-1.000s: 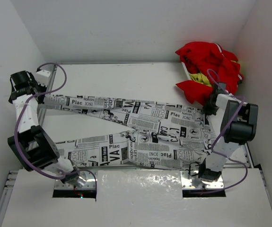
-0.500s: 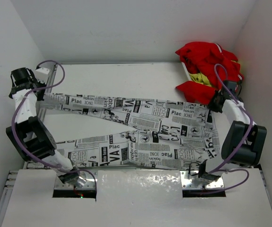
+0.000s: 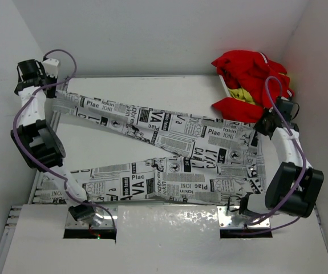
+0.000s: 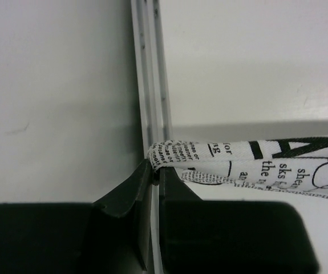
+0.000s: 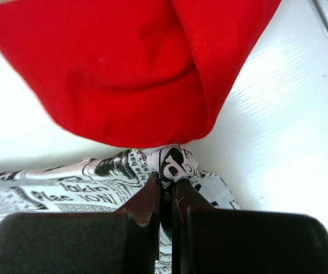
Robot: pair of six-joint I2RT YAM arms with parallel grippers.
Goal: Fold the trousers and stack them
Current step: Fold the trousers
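The trousers (image 3: 175,157), white with black newspaper print, lie spread in a V on the table, waist at the right, legs running left. My left gripper (image 3: 56,92) is shut on the cuff of the far leg (image 4: 169,154) at the far left edge, holding it taut and lifted. My right gripper (image 3: 260,127) is shut on the waist corner (image 5: 172,162) at the right, just below the red cloth. The near leg (image 3: 118,180) lies flat toward the front left.
A pile of red cloth (image 3: 249,80) with a yellow bit sits in a white bin at the back right, and fills the top of the right wrist view (image 5: 129,63). A metal rail (image 4: 149,80) runs along the table's left edge. White walls close in on both sides.
My left gripper has pulled the far leg's cuff farther back along the left edge. My right gripper has moved up with the waist.
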